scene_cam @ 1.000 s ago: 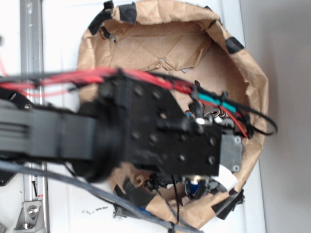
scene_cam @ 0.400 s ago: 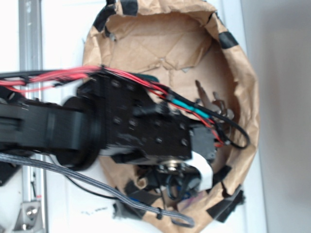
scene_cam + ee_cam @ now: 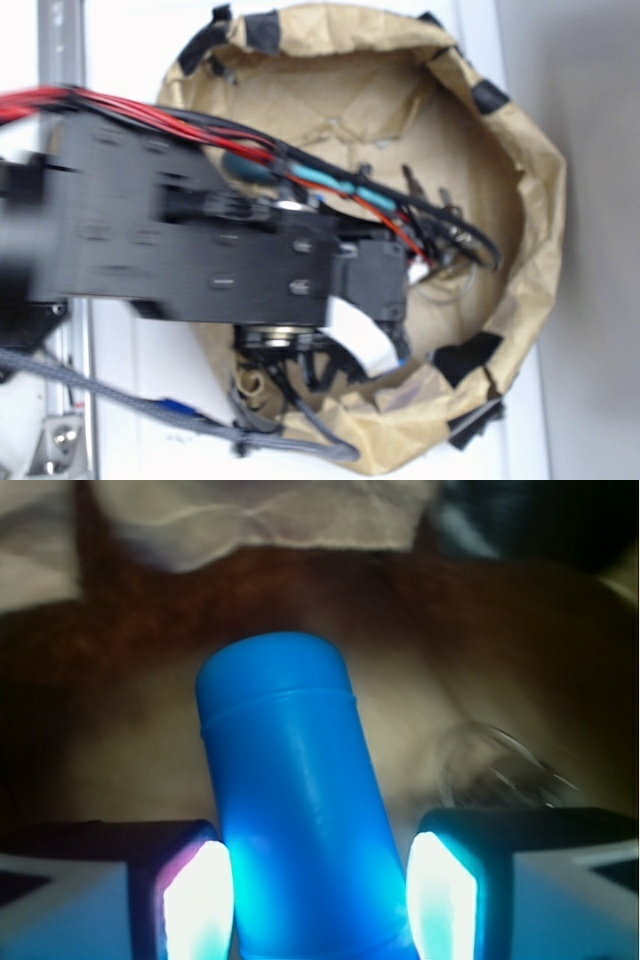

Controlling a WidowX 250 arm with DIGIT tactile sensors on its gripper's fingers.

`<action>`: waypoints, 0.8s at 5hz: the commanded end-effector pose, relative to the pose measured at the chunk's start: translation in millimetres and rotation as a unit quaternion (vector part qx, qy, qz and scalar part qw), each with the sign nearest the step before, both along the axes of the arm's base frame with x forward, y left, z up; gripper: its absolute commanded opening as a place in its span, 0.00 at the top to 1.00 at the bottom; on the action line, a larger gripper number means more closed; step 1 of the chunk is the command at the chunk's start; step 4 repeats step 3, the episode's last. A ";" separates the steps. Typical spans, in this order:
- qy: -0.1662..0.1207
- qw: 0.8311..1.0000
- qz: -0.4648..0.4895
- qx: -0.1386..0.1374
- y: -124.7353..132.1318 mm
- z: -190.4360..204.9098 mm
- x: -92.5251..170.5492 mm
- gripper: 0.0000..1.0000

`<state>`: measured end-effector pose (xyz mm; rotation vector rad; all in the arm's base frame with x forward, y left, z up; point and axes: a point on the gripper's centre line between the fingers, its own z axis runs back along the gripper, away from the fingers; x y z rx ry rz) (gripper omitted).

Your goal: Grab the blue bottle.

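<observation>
- My arm has swung left and up inside the paper bag [image 3: 520, 200] since a second ago.
- Claw [image 3: 315, 895] grips the blue bottle [image 3: 290, 790], apparently lifted; grab looks nearly complete.

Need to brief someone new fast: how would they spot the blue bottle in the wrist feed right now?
Start at the brown paper floor filling the wrist view, then drop to the hand, whose two glowing pads sit at the bottom edge. The blue bottle stands between them, held against both pads. It is the only bright, smooth blue item; the metallic clutter nearby is dull and blurred.
</observation>
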<state>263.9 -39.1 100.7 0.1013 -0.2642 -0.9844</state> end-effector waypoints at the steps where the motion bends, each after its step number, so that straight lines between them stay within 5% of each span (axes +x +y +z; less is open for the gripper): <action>1: 0.050 0.966 0.235 0.096 35.9 94.9 -4.6 1.00; 2: 0.063 0.934 0.351 0.022 39.9 99.4 -4.5 1.00; 3: 0.075 0.883 0.463 0.000 39.5 92.3 -6.7 1.00; 4: 0.075 0.883 0.463 0.000 39.5 92.3 -6.7 1.00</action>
